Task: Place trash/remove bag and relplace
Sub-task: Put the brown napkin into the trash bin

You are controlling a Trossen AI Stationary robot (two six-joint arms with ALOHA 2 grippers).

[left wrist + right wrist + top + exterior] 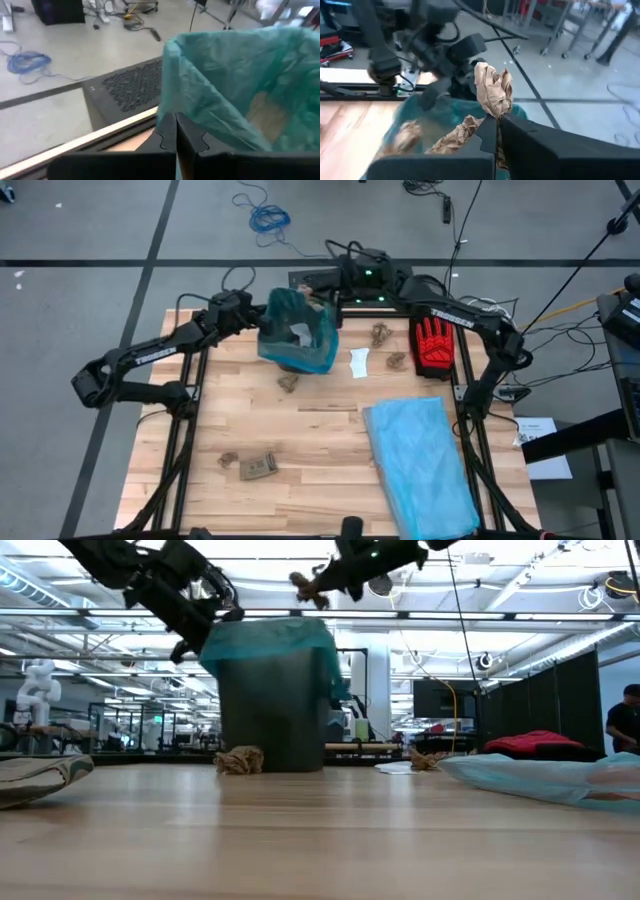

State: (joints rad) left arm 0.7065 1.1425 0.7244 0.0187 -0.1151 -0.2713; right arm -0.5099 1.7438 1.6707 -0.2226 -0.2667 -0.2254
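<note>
A dark bin lined with the teal bag (pixel 298 332) (pixel 272 643) stands at the table's far middle. Brown wads (pixel 451 140) lie inside it. My left gripper (pixel 176 131) (pixel 256 317) is shut at the liner's rim on the bin's left side. My right gripper (pixel 498 131) (pixel 322 298) hovers above the bin's far right rim, shut on a crumpled brown paper wad (pixel 493 94) (pixel 306 585). More trash lies on the table: wads (pixel 381 333) (pixel 397 361) (pixel 288 383) (pixel 229 459), a white scrap (pixel 359 363) and a tan card (pixel 258 467). My left gripper pinches the bag's rim edge (pixel 168 107) between its two fingers, coming from the table's left at bin-top height. The liner stays draped over the bin; how many layers are caught, I cannot tell. My right gripper pinches the wad by its lower part (pixel 496 114). The wad sticks out beyond the fingertips, lifted clear above the bin's opening.
A red glove (pixel 433 345) lies at the far right. A pale sky-blue bag (pixel 420 465) (pixel 545 778) is spread over the near right of the table. Bare wood shows in the middle and near left. A person (pixel 625 720) stands far off in the room.
</note>
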